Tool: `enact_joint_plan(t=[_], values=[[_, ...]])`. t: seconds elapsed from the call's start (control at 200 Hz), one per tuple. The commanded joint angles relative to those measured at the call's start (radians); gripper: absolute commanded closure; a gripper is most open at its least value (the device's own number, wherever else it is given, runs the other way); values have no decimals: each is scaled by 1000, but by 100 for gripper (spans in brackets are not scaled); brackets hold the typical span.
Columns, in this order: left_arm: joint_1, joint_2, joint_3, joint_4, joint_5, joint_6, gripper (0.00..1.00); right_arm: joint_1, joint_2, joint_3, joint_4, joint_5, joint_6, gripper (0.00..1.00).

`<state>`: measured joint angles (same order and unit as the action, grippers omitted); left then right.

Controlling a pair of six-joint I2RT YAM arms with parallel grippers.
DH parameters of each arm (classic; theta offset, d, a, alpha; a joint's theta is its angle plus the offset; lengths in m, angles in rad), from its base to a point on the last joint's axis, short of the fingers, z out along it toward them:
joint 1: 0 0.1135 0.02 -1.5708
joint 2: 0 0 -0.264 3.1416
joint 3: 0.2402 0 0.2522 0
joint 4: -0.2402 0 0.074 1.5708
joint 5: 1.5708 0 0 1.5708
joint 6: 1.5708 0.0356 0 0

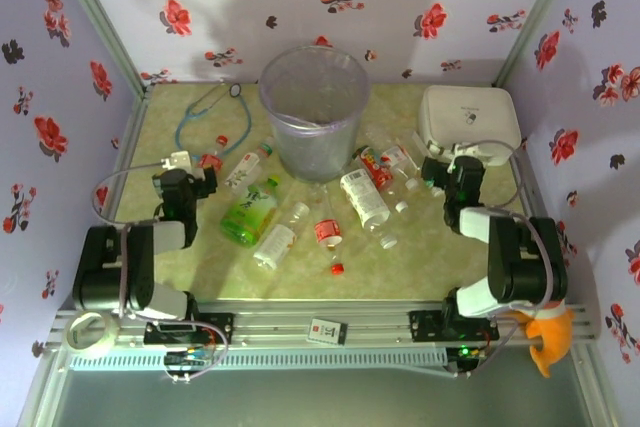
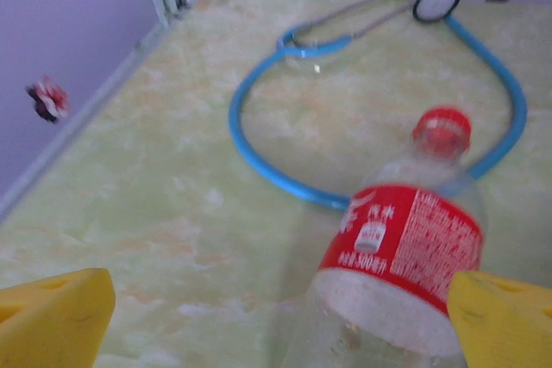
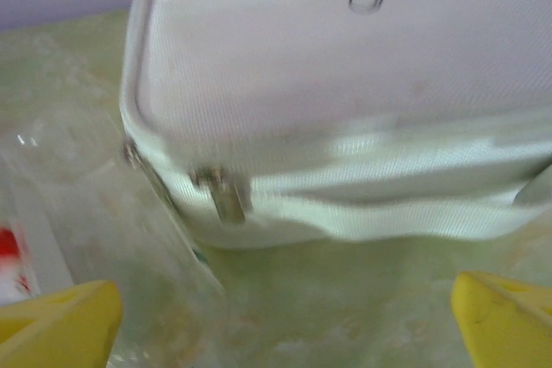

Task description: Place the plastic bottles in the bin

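1. The left end effector [image 1: 203, 169] is spread wide and holding nothing. A red-label bottle [image 2: 401, 247] lies on its side right between the fingers, cap pointing away, so I'd guess that's the first grab.
2. The right end effector [image 1: 452, 162] is spread wide too, also empty. It's nosed up close to a white zip case [image 3: 345, 84] straight ahead, with a clear bottle [image 3: 78, 170] beside one finger.
3. The other bottles [image 1: 300, 212] lie scattered between the two end effectors, none in the bin [image 1: 300, 137] yet. The bin stands upright beyond them, mouth up, so dropping in from above looks easy.
4. A blue stethoscope [image 2: 259, 161] loops just past the left one's bottle. It's not part of the job, but it might snag.
5. The desk [image 1: 400, 272] is pale green and marbled, and it looks smooth, so bottles could roll. The walls [image 1: 400, 7] are lavender with red and dark flowers.
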<state>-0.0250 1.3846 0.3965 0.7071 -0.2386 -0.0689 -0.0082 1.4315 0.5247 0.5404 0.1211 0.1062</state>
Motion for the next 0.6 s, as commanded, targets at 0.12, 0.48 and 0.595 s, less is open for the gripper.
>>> enact_joint_plan(t=[0.12, 0.48, 0.595], values=[[10, -257, 240, -573, -85, -159, 0, 24, -180, 272, -699, 53, 96, 1], [-19, -263, 521, -1091, 59, -321, 0, 48, -115, 611, -1369, -5, 75, 8], [-37, -269, 541, -1119, 95, -341, 0, 50, -52, 673, -1491, -20, 28, 8]])
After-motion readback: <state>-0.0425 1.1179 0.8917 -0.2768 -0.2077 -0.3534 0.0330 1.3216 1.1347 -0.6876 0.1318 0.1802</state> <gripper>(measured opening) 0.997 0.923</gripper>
